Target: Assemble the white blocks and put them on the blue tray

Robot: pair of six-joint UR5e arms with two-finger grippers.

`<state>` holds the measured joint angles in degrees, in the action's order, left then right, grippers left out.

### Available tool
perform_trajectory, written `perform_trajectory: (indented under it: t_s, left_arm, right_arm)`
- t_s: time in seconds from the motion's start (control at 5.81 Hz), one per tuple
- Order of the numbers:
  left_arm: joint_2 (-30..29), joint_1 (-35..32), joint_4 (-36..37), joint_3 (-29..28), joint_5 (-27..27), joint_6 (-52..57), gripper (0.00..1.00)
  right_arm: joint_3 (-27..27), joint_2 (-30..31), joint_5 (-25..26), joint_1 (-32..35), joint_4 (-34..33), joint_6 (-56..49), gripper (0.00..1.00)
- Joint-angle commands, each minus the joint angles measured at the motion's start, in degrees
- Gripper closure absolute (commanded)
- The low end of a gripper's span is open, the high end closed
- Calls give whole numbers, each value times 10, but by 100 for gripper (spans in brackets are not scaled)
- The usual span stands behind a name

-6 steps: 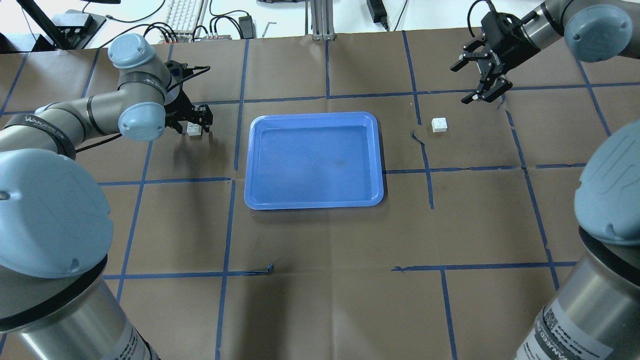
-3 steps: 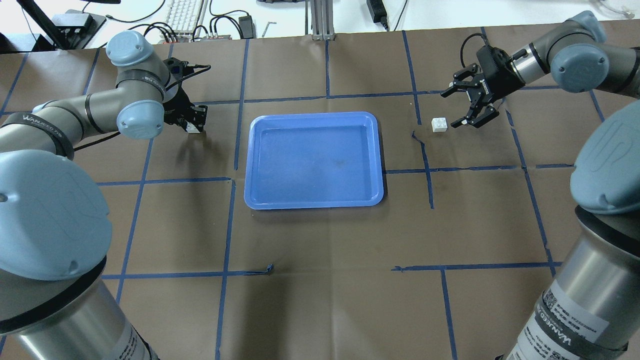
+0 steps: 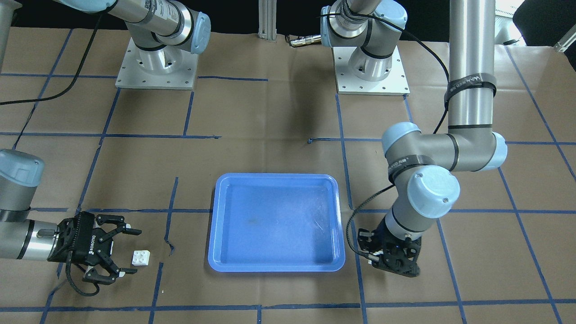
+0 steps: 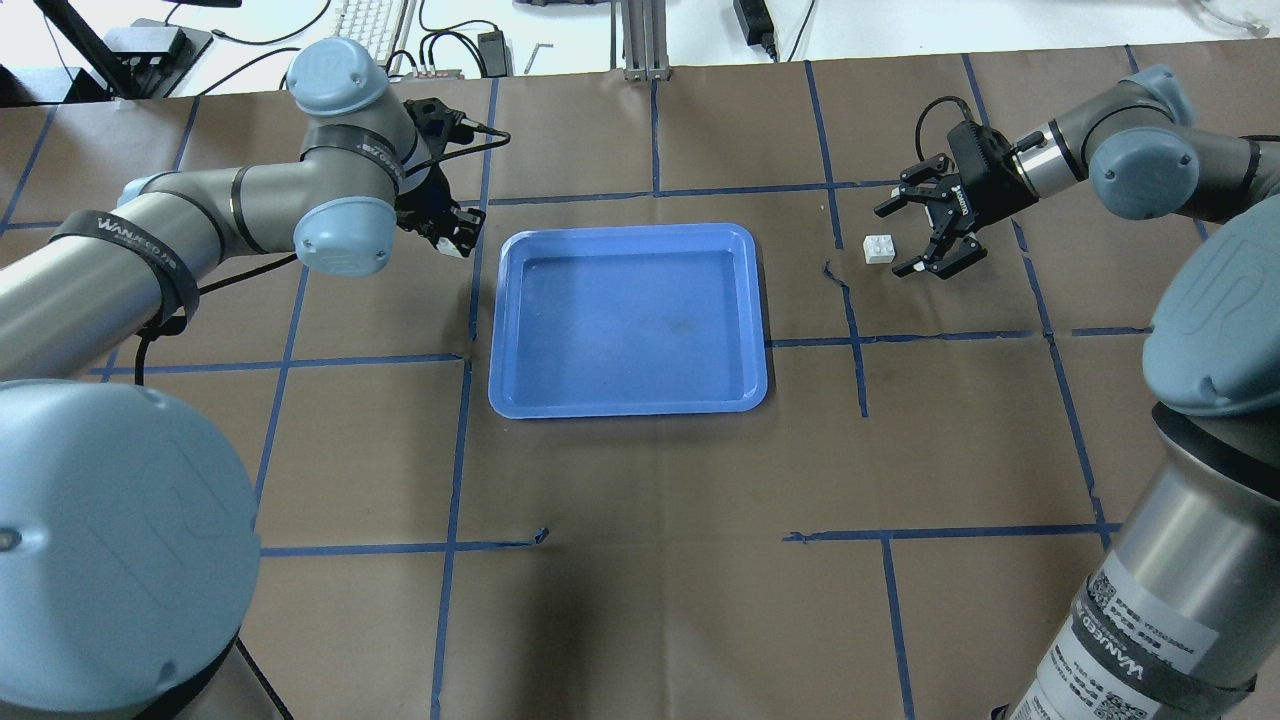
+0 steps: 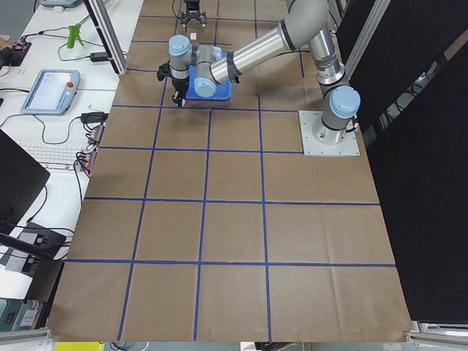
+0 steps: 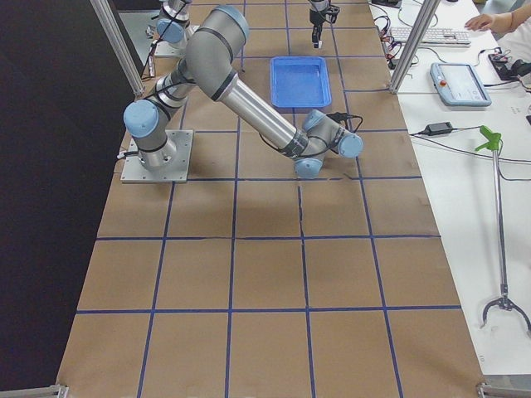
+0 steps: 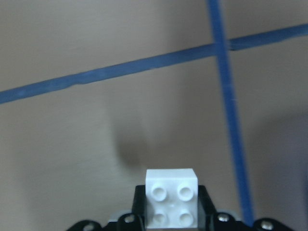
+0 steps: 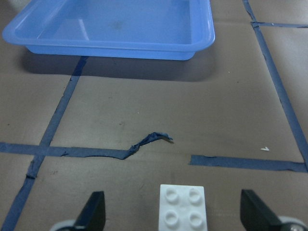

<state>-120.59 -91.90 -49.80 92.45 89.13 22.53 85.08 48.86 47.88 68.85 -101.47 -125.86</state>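
Two white blocks, not joined: one (image 7: 172,197) is pinched in the left gripper (image 4: 452,236), jaws narrow and tight on its sides, studs facing the wrist cam. It hangs over the brown paper (image 4: 640,480), its shadow thrown apart from it, just beside the blue tray (image 4: 630,320) at the tray's far corner on the robot's left. The other block (image 4: 879,248) sits studs-up on the paper on the tray's opposite side, well apart from it. The right gripper (image 4: 893,242) is low w/ jaws spread wide, one finger each side of that block, neither touching
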Motion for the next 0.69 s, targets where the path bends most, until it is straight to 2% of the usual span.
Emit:
perform_trajectory:
  t_s: [0.0, 0.17, 0.34, 0.52]
  left_arm:
    - [18, -90, -14, 21, 2, 123, 100]
    - [23, -108, -7, 44, 1, 214, 100]
    - [7, -124, -6, 46, 0, 308, 100]
    - [21, -151, -6, 48, 2, 389, 100]
  right_arm:
    - [5, -11, 1, -3, -9, 0, 0]
    - [13, -11, 0, -3, -10, -1, 4]
    - [12, -11, 4, -3, -11, 1, 28]
    - [8, -10, 5, -3, -17, 0, 52]
